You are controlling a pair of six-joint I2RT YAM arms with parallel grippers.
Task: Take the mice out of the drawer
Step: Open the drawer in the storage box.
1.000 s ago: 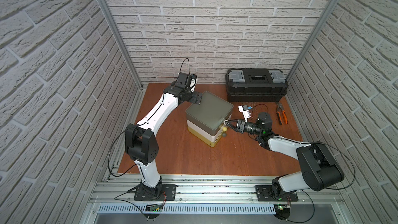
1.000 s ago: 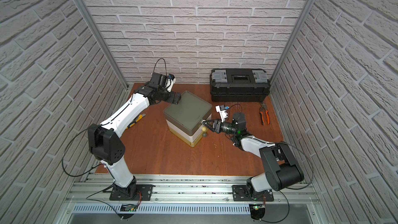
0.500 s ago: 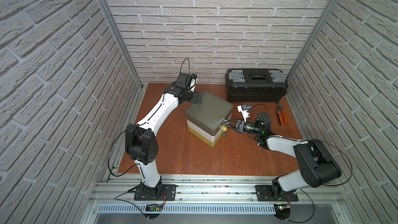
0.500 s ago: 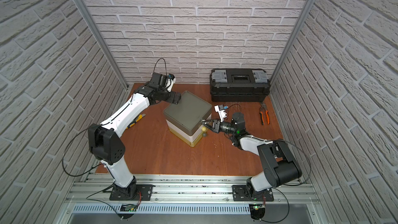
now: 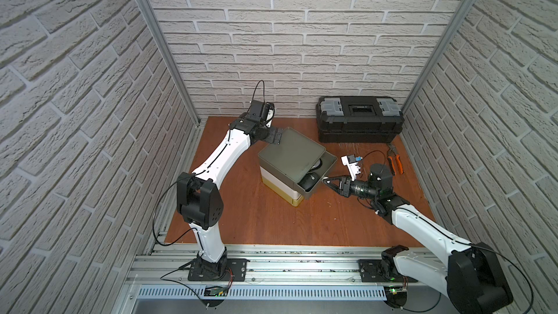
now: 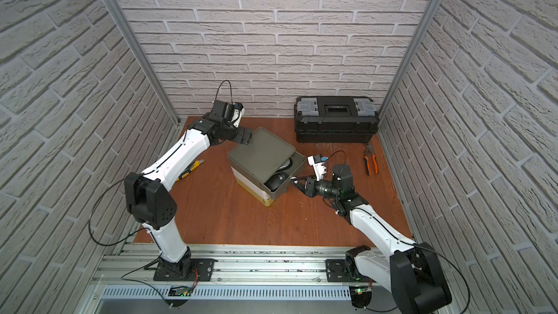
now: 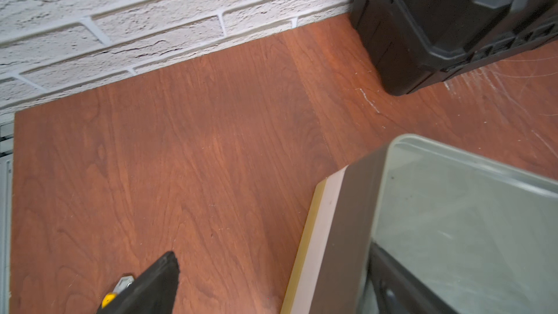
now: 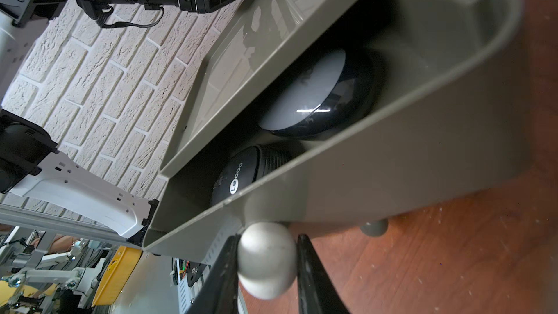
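A small cabinet (image 5: 290,154) with a grey top stands mid-table in both top views. Its grey top drawer (image 5: 324,173) is pulled partly out to the right. My right gripper (image 5: 327,181) is shut on the drawer's round white knob (image 8: 265,264). Two of the mice show in the gap: a black mouse with a white logo (image 8: 241,176) near the front and a shiny silver mouse (image 8: 314,95) behind it. The rest of the drawer is hidden under the cabinet top. My left gripper (image 5: 276,138) is open, its fingers (image 7: 151,285) straddling the cabinet's far left corner.
A black toolbox (image 5: 359,119) stands against the back wall at the right. Orange-handled pliers (image 5: 395,160) lie near the right wall. A yellow-black utility knife (image 6: 190,170) lies on the table under the left arm. Brick walls close in three sides.
The right gripper has closed on the knob and moved right, sliding the drawer partly out so the mice show. The left arm has not moved.
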